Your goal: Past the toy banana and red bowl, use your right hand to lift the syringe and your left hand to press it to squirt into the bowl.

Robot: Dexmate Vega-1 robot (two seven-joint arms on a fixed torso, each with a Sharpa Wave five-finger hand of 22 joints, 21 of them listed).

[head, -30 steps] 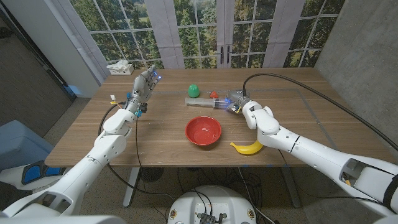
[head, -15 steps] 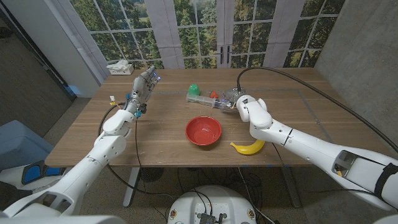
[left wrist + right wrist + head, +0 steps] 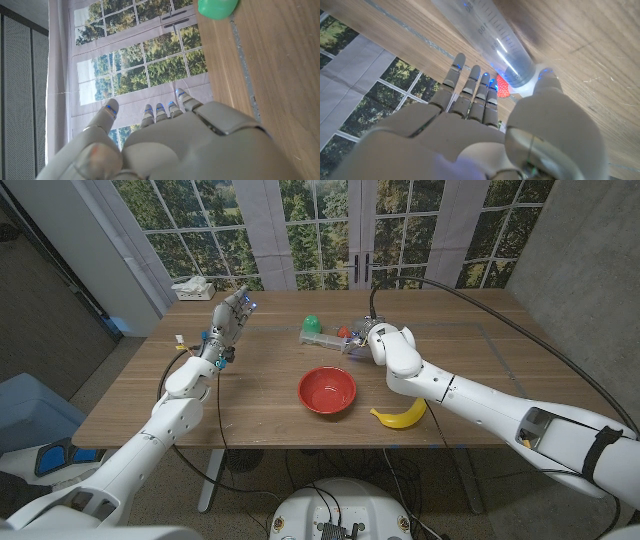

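Syringe point(image 3: 328, 341) near middle of table; right robot hand point(image 3: 366, 340) touching, grasp unclear; left robot hand point(image 3: 230, 315) empty, spread.

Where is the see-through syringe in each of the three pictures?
Head view: the syringe lies on the table beyond the red bowl, beside the right hand.
Left wrist view: not in it.
Right wrist view: the syringe lies on the wood just ahead of the right hand.
Shared landmark: the small red toy by the syringe.
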